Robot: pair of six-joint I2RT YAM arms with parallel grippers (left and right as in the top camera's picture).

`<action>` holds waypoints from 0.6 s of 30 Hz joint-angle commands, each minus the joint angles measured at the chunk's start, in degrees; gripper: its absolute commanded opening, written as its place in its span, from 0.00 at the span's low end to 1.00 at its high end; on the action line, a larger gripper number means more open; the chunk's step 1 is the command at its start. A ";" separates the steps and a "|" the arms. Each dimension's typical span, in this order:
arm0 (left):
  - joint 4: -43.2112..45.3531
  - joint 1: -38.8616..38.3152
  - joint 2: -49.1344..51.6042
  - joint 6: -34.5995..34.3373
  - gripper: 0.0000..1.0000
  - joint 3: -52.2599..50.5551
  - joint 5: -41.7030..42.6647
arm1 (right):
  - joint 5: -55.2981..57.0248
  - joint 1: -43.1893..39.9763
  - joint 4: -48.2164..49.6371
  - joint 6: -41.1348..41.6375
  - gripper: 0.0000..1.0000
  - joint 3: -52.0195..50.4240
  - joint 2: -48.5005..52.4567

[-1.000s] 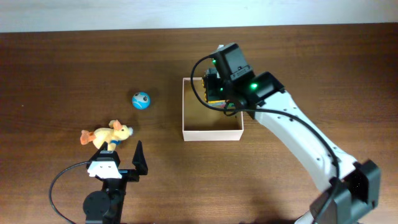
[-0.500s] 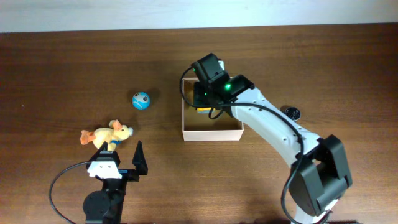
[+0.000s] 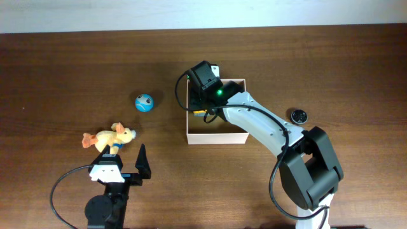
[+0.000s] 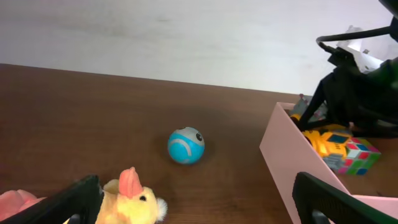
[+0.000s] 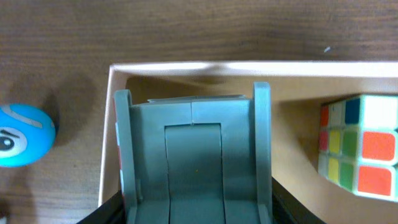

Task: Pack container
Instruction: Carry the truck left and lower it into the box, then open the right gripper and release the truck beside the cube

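Right pincer (image 3: pixel 203 86), seen from overhead, has moved left over the container (image 3: pixel 216 137) at mid-table, and a yellow toy (image 3: pixel 200 112) is in its grip. Left wrist: left pincer (image 4: pixel 196 186) spread (idle), ball (image 4: pixel 185 146) waits outside, likely next. Right wrist: fingers (image 5: pixel 123 149) closed on the toy.

Thing: square shallow white-walled cardboard container (image 3: pixel 216 137), tan inside
Pose: upright, open top
Place: centre of brown wooden table (image 3: pixel 76 63)
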 commanded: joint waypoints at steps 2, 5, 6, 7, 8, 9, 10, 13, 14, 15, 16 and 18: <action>0.15 -0.17 -0.04 1.14 0.99 -0.33 0.63 | 2.45 0.26 1.75 0.31 0.50 0.85 0.15; 0.15 -0.17 -0.04 1.14 0.99 -0.33 0.63 | 2.45 0.26 2.38 0.28 0.50 0.85 0.33; 0.15 -0.17 -0.04 1.14 0.99 -0.33 0.63 | 2.43 0.26 2.60 0.31 0.50 0.85 0.50; 0.15 -0.17 -0.04 1.14 0.99 -0.33 0.63 | 2.43 0.26 2.67 0.31 0.50 0.85 0.74; 0.15 -0.17 -0.04 1.14 0.99 -0.33 0.63 | 2.43 0.26 2.80 0.31 0.50 0.85 1.03; 0.15 -0.17 -0.04 1.14 0.99 -0.33 0.63 | 2.43 0.28 2.82 0.31 0.50 0.85 1.57; 0.15 -0.17 -0.04 1.14 0.99 -0.33 0.63 | 2.38 0.28 2.82 0.31 0.50 0.85 1.90; 0.15 -0.17 -0.04 1.14 0.99 -0.33 0.63 | 2.19 0.28 2.82 0.31 0.50 0.85 3.39; 0.15 -0.17 -0.04 1.14 0.99 -0.33 0.63 | 2.19 0.33 2.89 0.33 0.50 0.85 3.61; 0.15 -0.17 -0.04 1.14 0.99 -0.33 0.63 | 2.21 0.33 3.02 0.31 0.50 0.85 3.76; 0.15 -0.17 -0.04 1.14 0.99 -0.33 0.63 | 2.23 0.31 3.13 0.31 0.50 0.85 3.96; 0.15 -0.17 -0.04 1.14 0.99 -0.33 0.63 | 2.23 0.33 3.41 0.31 0.50 0.85 4.02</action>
